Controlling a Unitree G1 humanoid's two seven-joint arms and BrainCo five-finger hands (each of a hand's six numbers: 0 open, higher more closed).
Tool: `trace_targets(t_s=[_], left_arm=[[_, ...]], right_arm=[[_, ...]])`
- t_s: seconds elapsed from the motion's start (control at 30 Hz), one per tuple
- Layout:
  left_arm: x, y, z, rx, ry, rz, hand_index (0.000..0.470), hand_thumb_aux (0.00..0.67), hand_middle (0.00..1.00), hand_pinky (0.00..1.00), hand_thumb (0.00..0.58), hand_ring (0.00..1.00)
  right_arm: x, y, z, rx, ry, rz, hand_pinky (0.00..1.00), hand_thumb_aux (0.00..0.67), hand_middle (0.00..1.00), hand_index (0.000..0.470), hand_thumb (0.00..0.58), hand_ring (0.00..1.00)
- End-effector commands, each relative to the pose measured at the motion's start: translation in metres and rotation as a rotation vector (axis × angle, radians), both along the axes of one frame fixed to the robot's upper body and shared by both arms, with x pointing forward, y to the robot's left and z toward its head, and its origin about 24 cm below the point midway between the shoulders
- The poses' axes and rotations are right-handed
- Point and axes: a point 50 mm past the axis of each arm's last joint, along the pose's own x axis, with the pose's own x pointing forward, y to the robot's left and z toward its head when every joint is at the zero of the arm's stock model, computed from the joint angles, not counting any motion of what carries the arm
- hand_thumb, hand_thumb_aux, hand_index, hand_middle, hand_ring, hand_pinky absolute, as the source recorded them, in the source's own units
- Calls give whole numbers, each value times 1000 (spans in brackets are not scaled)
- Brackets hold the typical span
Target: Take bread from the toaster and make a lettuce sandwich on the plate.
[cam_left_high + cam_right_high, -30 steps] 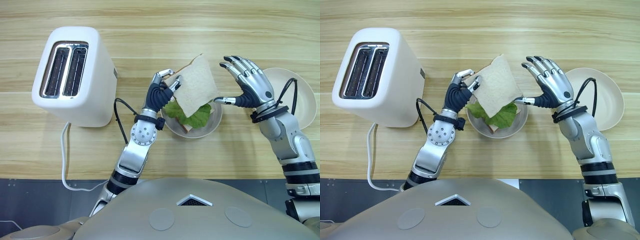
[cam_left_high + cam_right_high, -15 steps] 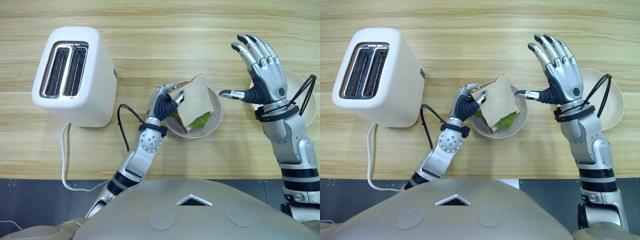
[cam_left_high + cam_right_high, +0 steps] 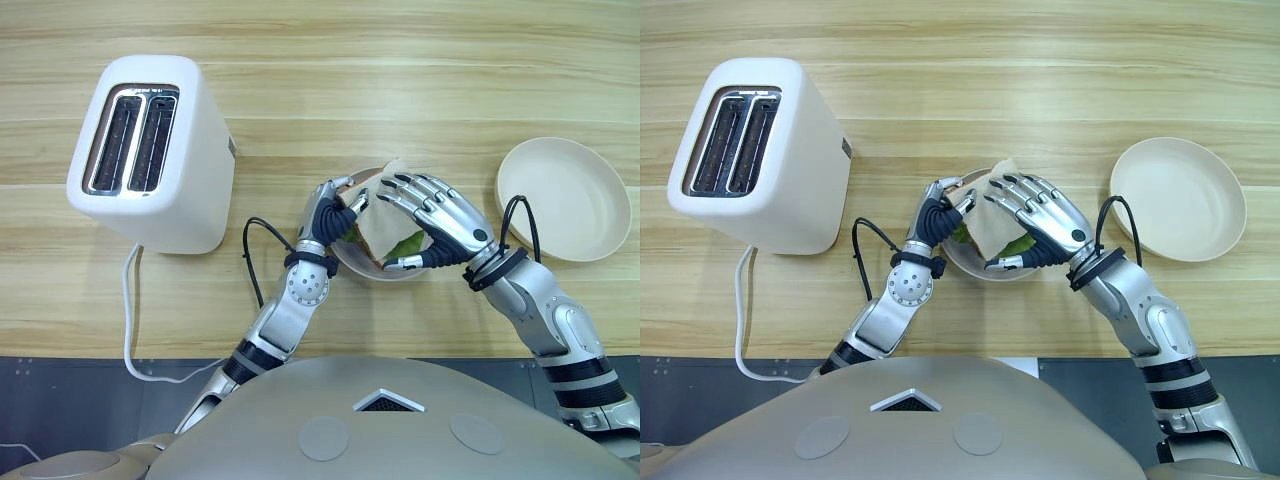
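Capping the sandwich on the plate.
The white two-slot toaster [image 3: 150, 150] stands far left, well apart. My left hand [image 3: 330, 208] is curled tight on the left edge of the pale bread slice [image 3: 372, 228], steadying it over the green lettuce leaf [image 3: 405, 245] on the round beige plate [image 3: 362, 272]. My right hand [image 3: 445, 220] lies spread over the slice, gripping nothing, I judge to press it level. An empty beige dish [image 3: 565, 200] sits right.

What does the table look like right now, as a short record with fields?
toaster: left, upright, slots look empty
plate: centre, holds the sandwich
bread slice: on top, lettuce peeking out beneath
left hand: pinching the slice's left edge
right hand: open, spread over the slice
second plate: far right
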Motion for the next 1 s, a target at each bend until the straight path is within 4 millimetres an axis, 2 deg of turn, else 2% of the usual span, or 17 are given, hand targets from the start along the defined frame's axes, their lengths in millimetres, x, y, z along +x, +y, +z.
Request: trace_targets(t_s=[0.03,0.3,0.43,0.47,0.5,0.57,0.6,0.7,0.77,0.87,1.0], left_arm=[[-11,-30,-2,-93,77,-20,470,670,1000,1000,580,1000],[-7,-25,0,-66,48,-11,470,670,1000,1000,580,1000],[2,-8,17,-22,-55,36,470,670,1000,1000,580,1000],[6,-2,24,-4,-102,61,282,402,1000,1000,487,1000],[11,6,35,11,-159,95,0,0,980,980,0,980],[18,24,58,44,-289,172,0,0,612,612,0,612],[21,36,72,60,-358,227,0,0,529,529,0,529],[25,73,107,150,-544,375,0,0,188,188,0,188],[23,90,122,199,-623,446,0,0,4,4,0,4],[19,98,129,244,-671,470,0,0,0,0,0,0],[14,89,114,161,-587,389,0,0,0,0,0,0]], right_arm=[[1,-3,-6,-45,50,10,0,0,0,0,0,0],[-4,-15,-19,-238,269,94,0,0,0,0,0,0],[-5,-20,-26,-338,356,162,0,0,0,0,0,0],[-6,-19,-27,-353,373,181,0,0,0,0,0,0],[-7,-19,-28,-369,380,200,0,0,0,0,0,0],[-7,-19,-30,-398,393,232,0,0,0,0,0,0],[-7,-18,-31,-403,399,242,0,0,0,0,0,0],[-7,-16,-27,-406,390,262,0,0,0,0,0,0],[-3,-17,-24,-410,377,259,0,0,0,0,0,0],[0,-19,-23,-412,365,250,0,0,0,0,0,0],[11,-12,-8,-289,270,202,0,0,0,0,0,0]])
